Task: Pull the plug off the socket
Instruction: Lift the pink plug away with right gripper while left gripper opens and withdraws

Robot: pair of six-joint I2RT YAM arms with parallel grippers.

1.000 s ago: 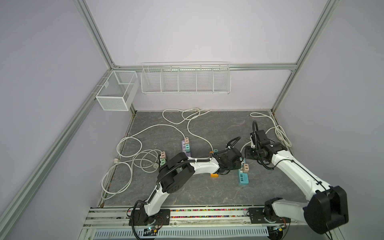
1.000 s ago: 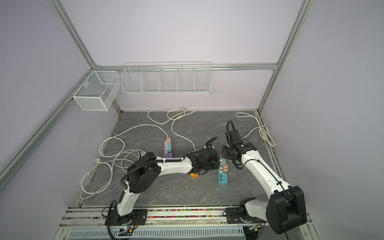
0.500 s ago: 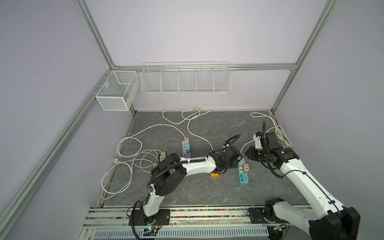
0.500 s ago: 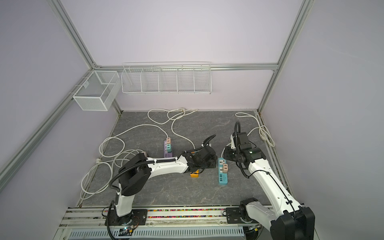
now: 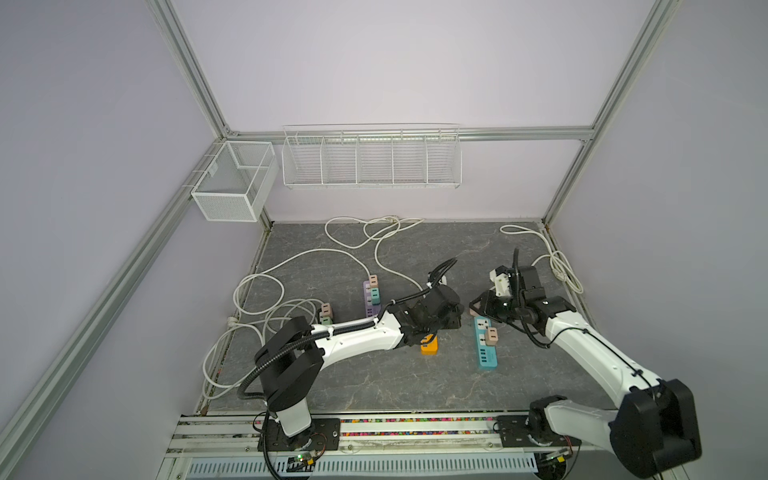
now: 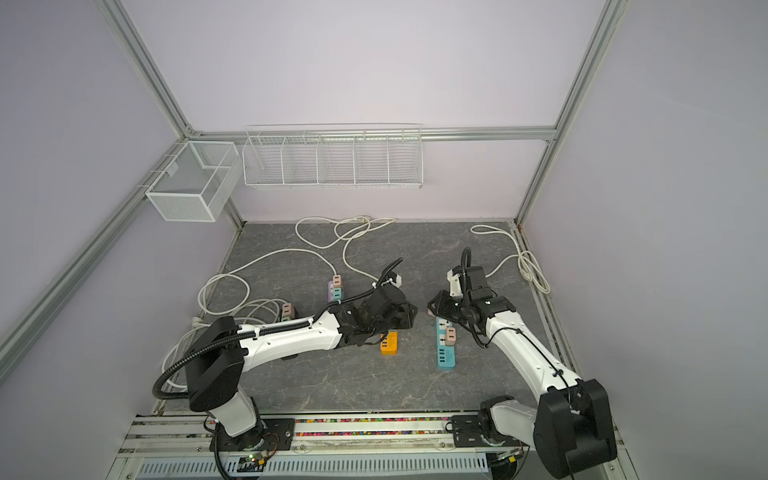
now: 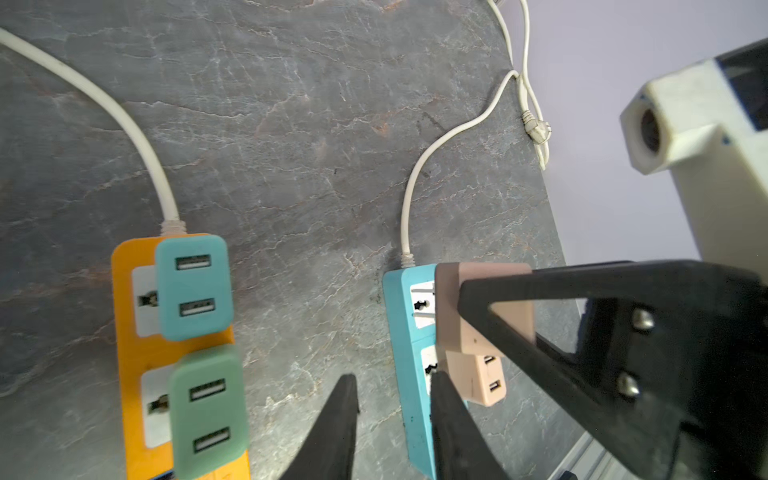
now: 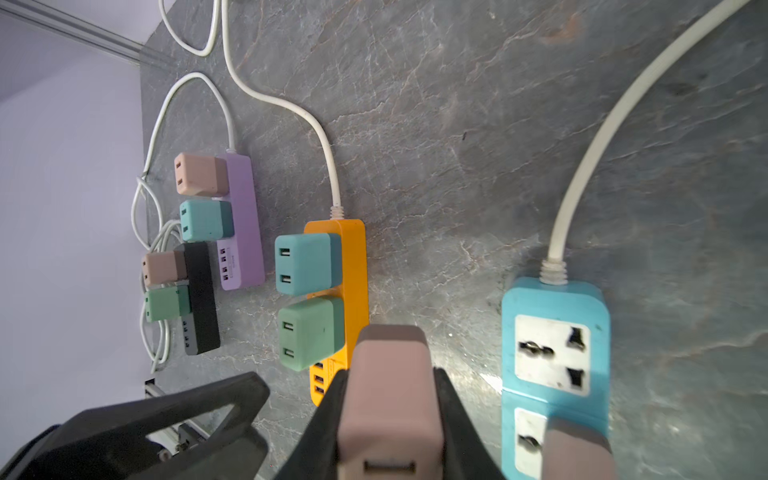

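Way off from both grippers on the far left: black strip [image 8: 201, 299] and purple strip [image 8: 245, 224], 2 plugs seated in each. Next over, orange strip [image 7: 124, 345] w/ a teal plug [image 7: 193, 286] and a green plug [image 7: 208, 411] in it, just beside the left gripper [image 7: 392, 386]. That gripper hangs over bare table [image 7: 291, 124] btw the orange strip and the blue strip [image 7: 411, 336], fingers spread a bit, nothing btw them. One fingertip [image 7: 446, 415] is right at the blue strip's edge, can't tell if it's touching tbh. Then the right gripper [image 8: 390, 374]: pinched tight on the pink plug [image 8: 388, 399], a finger on each side. Plug's clear of the strip, hanging beside the blue strip's end socket [image 8: 552, 353], which sits bare w/ holes showing. Second pink plug [image 7: 478, 378] is seated in the next socket along, just beside the gripper. White cord [image 8: 557, 245] runs from the blue strip's end, away from the right gripper.
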